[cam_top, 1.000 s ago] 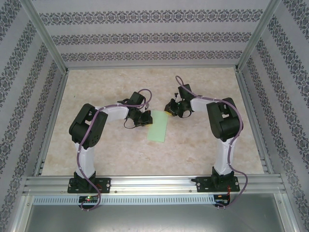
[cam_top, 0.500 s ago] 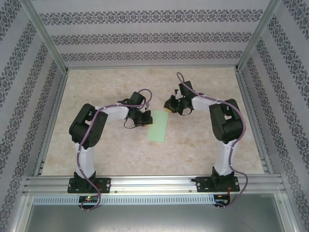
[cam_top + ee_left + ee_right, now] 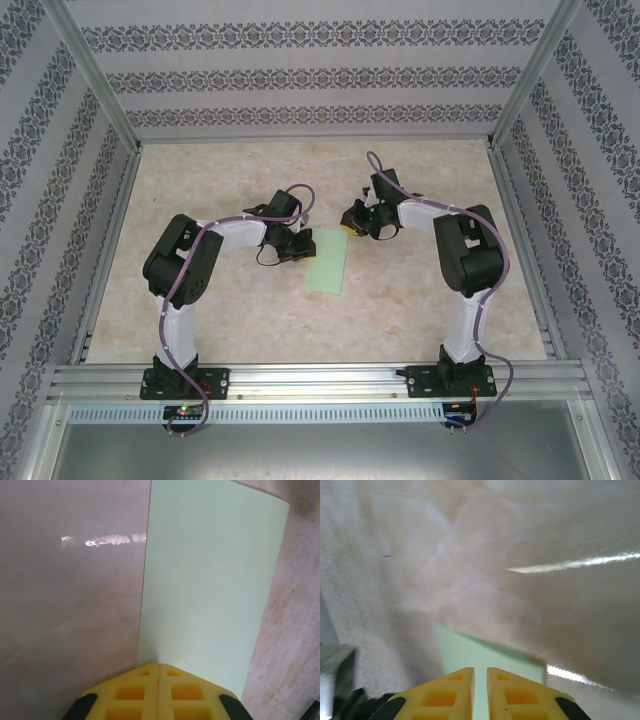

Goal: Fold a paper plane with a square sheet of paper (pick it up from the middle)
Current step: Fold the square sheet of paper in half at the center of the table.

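The paper lies flat on the desk, about midway between the two arms. From above I see it as a narrow pale green rectangle, its long side running away from the bases and leaning a little to the right at the far end. In the left wrist view the paper stretches away from the fingertips, smooth, with a straight left edge and a slight curve along its far edge.

My left claw sits at the sheet's left long edge, about halfway along it. Its camera shows the left claw clenched, yellow pads pressed together right at the paper's near edge. I cannot tell whether any paper is caught between them.

My right claw is at the sheet's far right corner. In its own view the right claw has its pads a thin slit apart, released, with a corner of the paper just beyond the tips. I see nothing clamped there.

Patterned walls close in the desk on three sides.
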You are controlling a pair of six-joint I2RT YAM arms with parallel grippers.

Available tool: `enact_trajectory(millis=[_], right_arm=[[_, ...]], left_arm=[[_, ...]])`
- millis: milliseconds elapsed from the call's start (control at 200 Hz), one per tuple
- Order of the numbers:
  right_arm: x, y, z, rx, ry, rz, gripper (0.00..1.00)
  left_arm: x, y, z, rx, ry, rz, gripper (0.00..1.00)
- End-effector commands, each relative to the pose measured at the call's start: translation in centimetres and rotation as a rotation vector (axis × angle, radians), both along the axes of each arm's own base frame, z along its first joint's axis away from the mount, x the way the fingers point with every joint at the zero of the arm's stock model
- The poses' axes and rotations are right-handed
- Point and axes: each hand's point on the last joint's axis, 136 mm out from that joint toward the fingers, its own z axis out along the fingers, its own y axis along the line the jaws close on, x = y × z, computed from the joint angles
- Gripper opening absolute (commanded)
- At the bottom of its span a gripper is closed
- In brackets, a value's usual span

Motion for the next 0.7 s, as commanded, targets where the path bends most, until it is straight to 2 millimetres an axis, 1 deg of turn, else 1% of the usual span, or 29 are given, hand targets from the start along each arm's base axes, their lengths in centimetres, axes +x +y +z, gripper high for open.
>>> enact_trajectory(millis=[0, 85, 300, 430, 510, 545, 599, 694], right_arm=[[-1.7, 1.2, 3.1, 0.035, -0.059, 0.04, 0.15], [-3.0, 1.8, 2.4, 0.039, -0.041, 0.044, 0.15], [-5.9, 2.3, -1.8, 0.0, 0.039, 0.048, 0.15], [-7.0, 1.8, -4.0, -0.028, 0.081, 0.049, 0.15], [-7.2, 1.9, -4.1, -0.018, 0.087, 0.056, 0.15], [-7.2, 1.9, -3.7, -0.017, 0.082, 0.063, 0.15], [-7.3, 2.0, -2.8, -0.015, 0.063, 0.072, 0.16], [-7.5, 2.0, -0.4, -0.001, 0.015, 0.083, 0.16]], left_arm=[[-2.4, 2.3, -2.9, 0.132, 0.091, 0.002, 0.0], [-2.4, 2.2, -2.9, 0.133, 0.089, 0.003, 0.0], [-2.3, 2.2, -2.8, 0.127, 0.089, 0.006, 0.0], [-2.4, 2.2, -2.7, 0.128, 0.086, 0.004, 0.0], [-2.5, 2.3, -2.8, 0.129, 0.088, 0.004, 0.0], [-2.5, 2.4, -2.8, 0.132, 0.087, 0.003, 0.0], [-2.6, 2.4, -2.9, 0.133, 0.089, 0.005, 0.0], [-2.6, 2.3, -2.9, 0.13, 0.088, 0.008, 0.0]])
